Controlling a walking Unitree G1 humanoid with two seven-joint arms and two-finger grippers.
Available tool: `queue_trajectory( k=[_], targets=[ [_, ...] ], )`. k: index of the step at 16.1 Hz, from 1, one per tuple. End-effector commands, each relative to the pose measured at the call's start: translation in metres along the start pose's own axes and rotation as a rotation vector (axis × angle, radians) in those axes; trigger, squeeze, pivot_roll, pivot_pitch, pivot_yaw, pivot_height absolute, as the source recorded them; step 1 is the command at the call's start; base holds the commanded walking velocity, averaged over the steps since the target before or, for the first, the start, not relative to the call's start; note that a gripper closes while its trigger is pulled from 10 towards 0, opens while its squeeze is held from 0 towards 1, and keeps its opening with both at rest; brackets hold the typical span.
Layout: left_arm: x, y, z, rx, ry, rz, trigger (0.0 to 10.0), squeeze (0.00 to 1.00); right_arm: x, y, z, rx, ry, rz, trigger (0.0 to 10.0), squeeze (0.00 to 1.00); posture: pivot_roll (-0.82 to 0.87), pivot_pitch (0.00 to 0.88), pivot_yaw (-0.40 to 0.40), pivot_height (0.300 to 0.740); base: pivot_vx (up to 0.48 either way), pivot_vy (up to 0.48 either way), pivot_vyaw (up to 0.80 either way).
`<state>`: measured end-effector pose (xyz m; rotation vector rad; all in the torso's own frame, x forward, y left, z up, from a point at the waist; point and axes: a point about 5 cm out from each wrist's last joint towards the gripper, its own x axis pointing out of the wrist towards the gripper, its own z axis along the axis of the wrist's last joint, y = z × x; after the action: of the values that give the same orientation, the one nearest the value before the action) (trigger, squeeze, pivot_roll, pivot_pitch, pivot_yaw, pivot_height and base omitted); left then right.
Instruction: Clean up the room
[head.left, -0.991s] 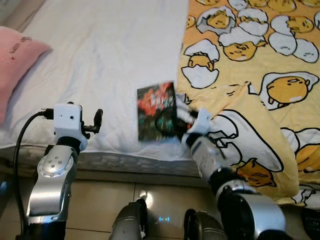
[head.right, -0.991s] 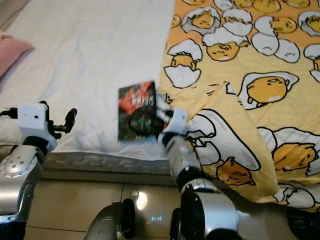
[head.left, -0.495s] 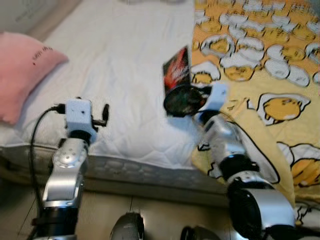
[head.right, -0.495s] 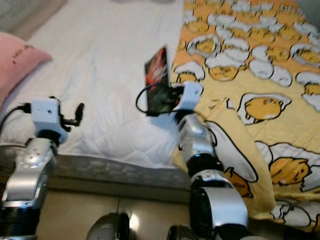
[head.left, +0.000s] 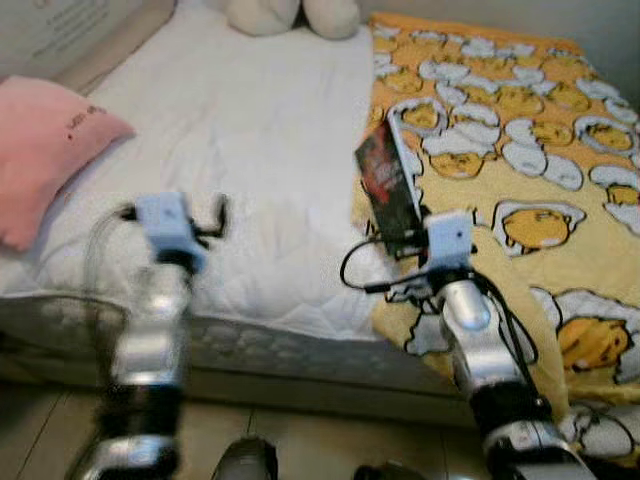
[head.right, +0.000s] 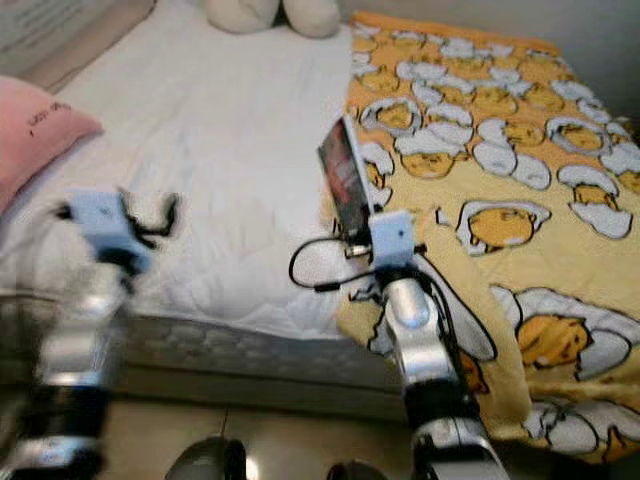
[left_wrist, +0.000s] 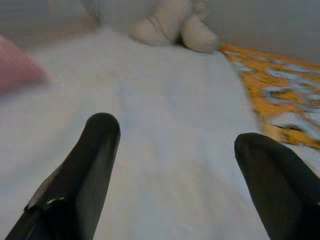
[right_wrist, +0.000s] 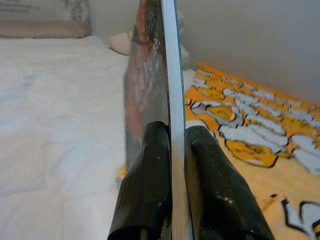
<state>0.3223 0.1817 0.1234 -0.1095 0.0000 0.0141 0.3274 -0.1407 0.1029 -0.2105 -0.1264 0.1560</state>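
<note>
A wide bed (head.left: 250, 150) fills the room ahead, its white quilted sheet bare on the left half and a yellow blanket (head.left: 520, 130) printed with egg cartoons covering the right half and hanging over the near edge. A pink pillow (head.left: 40, 150) lies at the left side and a pale plush toy (head.left: 290, 14) sits at the far end against the wall. The near mattress edge drops to a tiled floor (head.left: 300, 450). The right gripper (right_wrist: 172, 150) is raised above the seam where sheet meets blanket, its two black fingers pinching a thin book (head.left: 388, 185) that stands on edge, tilted, clear of the bedding. From the right wrist view the book is seen edge-on, dark glossy cover on one side, white page edge between the fingers. The left gripper (left_wrist: 175, 150) hovers over the open white sheet near the bed's front edge, fingers spread wide with nothing between them; that arm is blurred in the head views.
</note>
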Motion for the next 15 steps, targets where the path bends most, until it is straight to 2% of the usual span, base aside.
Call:
queue_trajectory(
  k=[1, 3, 5, 6, 9, 10, 15],
  targets=[
    [-0.001, -0.003, -0.01, -0.027, 0.036, -0.02, 10.0, 0.0, 0.004, -0.01, 0.019, -0.024, -0.074, -0.006, 0.0, 0.0, 0.03, 0.0, -0.075, 0.736, 0.0, 0.48, 0.0],
    [0.002, -0.015, -0.019, 0.006, 0.061, -0.066, 10.0, 0.0, 0.004, -0.018, 0.018, -0.035, -0.053, 0.008, 0.0, 0.0, 0.01, 0.0, -0.079, 0.736, 0.0, 0.48, 0.0],
    [0.007, -0.022, -0.017, 0.061, 0.057, -0.092, 10.0, 0.0, 0.005, -0.02, 0.017, -0.034, -0.046, 0.008, 0.0, 0.0, -0.01, 0.0, -0.071, 0.736, 0.0, 0.48, 0.0],
    [0.009, -0.025, -0.013, 0.092, 0.04, -0.106, 10.0, 0.0, 0.006, -0.021, 0.015, -0.005, -0.026, -0.006, 0.0, 0.0, -0.02, 0.0, -0.063, 0.736, 0.0, 0.48, 0.0],
    [0.011, -0.021, -0.007, 0.042, -0.017, -0.013, 10.0, 0.0, 0.003, -0.02, 0.007, 0.085, 0.013, -0.027, 0.0, 0.0, -0.03, 0.0, -0.038, 0.736, 0.0, 0.477, 0.0],
    [0.009, -0.02, -0.007, 0.051, -0.02, -0.001, 10.0, 0.0, 0.0, -0.021, 0.005, 0.091, 0.011, -0.025, 0.0, 0.0, -0.03, 0.0, -0.035, 0.736, 0.0, 0.48, 0.0],
    [0.009, -0.018, -0.006, 0.096, -0.026, -0.021, 10.0, 0.0, -0.01, -0.016, -0.002, 0.118, 0.026, -0.019, 0.0, 0.0, -0.04, 0.0, -0.023, 0.736, 0.0, 0.48, 0.0]
  ],
)
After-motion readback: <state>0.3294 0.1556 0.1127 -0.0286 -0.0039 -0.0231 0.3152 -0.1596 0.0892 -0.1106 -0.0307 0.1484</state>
